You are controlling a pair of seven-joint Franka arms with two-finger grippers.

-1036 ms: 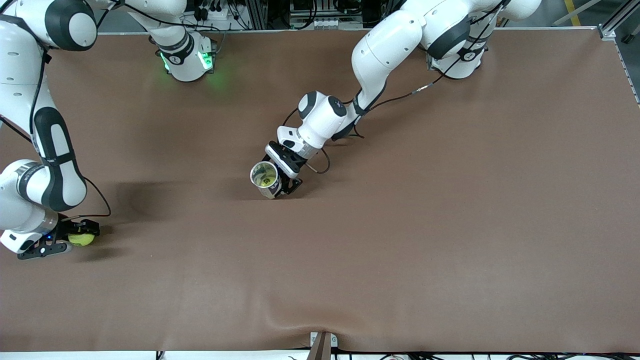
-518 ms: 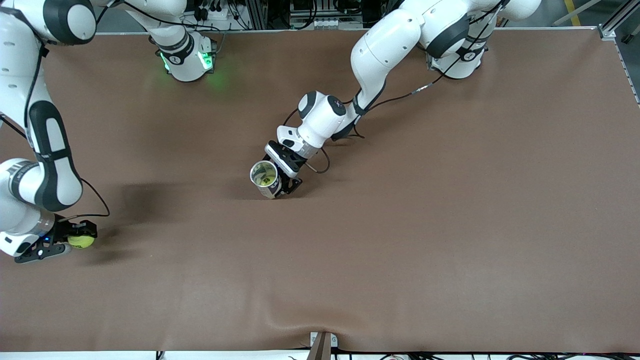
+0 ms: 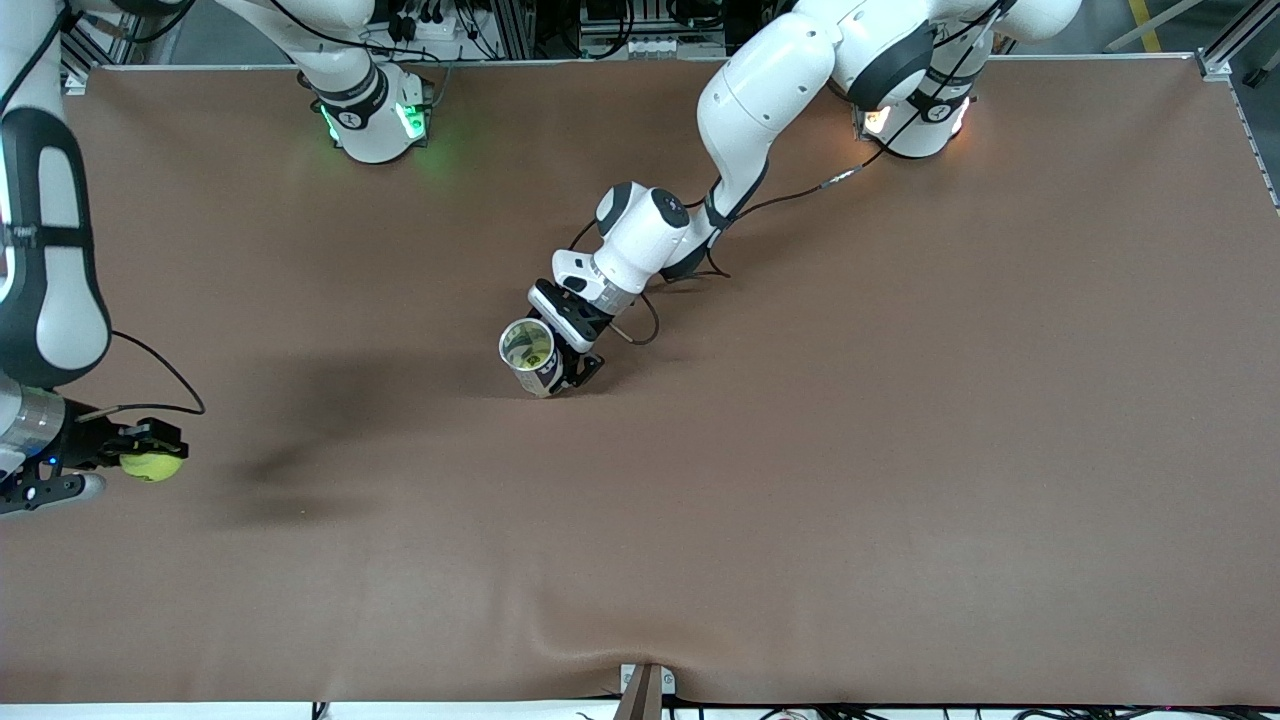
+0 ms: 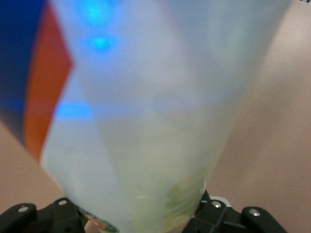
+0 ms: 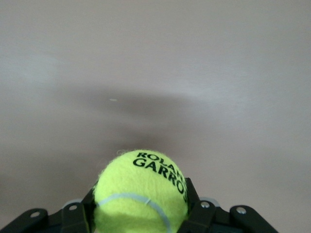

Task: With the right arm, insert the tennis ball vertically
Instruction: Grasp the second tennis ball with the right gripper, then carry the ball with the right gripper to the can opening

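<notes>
Counts: two robot arms, right arm and left arm. Two grippers, right gripper and left gripper. One loose tennis ball. One clear can, with at least one more ball visible inside. One brown table.

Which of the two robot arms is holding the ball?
The right arm's tool, at its end of the table, grips the yellow tennis ball. The left arm's tool holds a clear can mid-table.
</notes>
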